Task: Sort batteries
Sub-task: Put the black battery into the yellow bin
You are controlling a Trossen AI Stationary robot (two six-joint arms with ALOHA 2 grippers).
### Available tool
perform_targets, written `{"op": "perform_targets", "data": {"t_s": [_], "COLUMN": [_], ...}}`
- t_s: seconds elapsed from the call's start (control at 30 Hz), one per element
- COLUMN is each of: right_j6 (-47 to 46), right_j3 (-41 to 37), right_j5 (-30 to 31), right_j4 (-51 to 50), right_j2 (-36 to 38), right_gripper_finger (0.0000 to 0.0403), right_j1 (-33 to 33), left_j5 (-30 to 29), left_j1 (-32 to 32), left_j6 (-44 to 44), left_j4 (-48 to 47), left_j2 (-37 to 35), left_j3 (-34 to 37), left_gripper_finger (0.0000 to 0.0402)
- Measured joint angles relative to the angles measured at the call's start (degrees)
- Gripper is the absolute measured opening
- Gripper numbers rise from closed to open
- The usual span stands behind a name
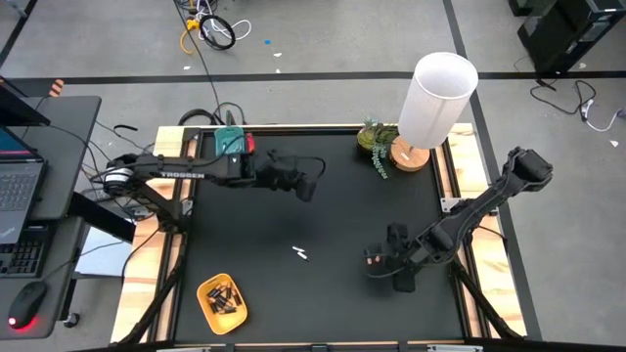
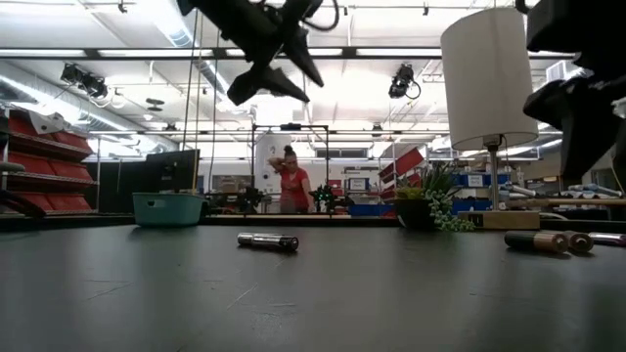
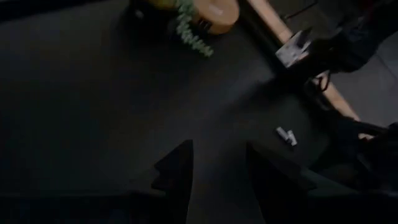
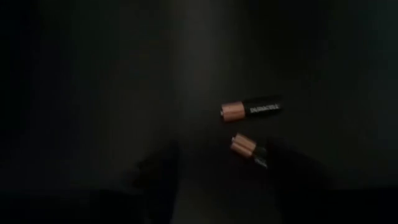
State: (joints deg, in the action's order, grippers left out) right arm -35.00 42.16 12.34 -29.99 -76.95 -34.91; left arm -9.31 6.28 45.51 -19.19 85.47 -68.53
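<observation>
- Two dark cylindrical batteries with copper-coloured ends [image 4: 252, 109] were seen lying loose on the matte black desk [image 1: 323, 210], at the lower right of the high view, just beside the right pincer [image 1: 383, 262]. In the right wrist view one lay level and the second [image 4: 249, 148] lay askew just beside it, partly shadowed by a finger.
- The right pincer's jaws were seen standing apart, with nothing clamped between them.
- Being smooth, round and hard, these batteries could be judged likely to roll or skid if nudged by a descending finger; because the two lay so near each other, both might be caught or one knocked aside in a single closing.
- Two pale silvery-white slim batteries were seen side by side near the middle of the desk; they could be overlooked, or rolled by a passing arm.
- The left pincer [image 3: 217, 180] was held high over the upper middle of the desk, its fingers parted and empty.
- A yellow oval plastic tray [image 1: 203, 293] at the lower left held several dark batteries; its shallow rim might let a dropped battery bounce out.
</observation>
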Motion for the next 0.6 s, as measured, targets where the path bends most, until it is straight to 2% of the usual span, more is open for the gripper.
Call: {"op": "perform_targets", "data": {"t_s": [0.13,0.27,0.6], "right_j6": [3.5,7.0,16.9], "right_j3": [0.0,0.0,0.0], "right_j5": [0.0,0.1,-1.3], "right_j4": [2.0,2.4,9.2], "right_j2": [-1.2,-1.2,-5.3], "right_gripper_finger": [0.0276,0.0306,0.0303], "right_j1": [0.3,1.3,7.5], "left_j5": [-3.9,-5.2,-7.9], "left_j1": [-3.8,-6.3,-7.2], "left_j6": [1.4,1.8,4.3], "left_j4": [0.6,0.5,0.2], "left_j2": [0.0,0.3,1.2], "left_j3": [0.0,0.0,0.0], "left_gripper_finger": [0.0162,0.0162,0.0162]}}
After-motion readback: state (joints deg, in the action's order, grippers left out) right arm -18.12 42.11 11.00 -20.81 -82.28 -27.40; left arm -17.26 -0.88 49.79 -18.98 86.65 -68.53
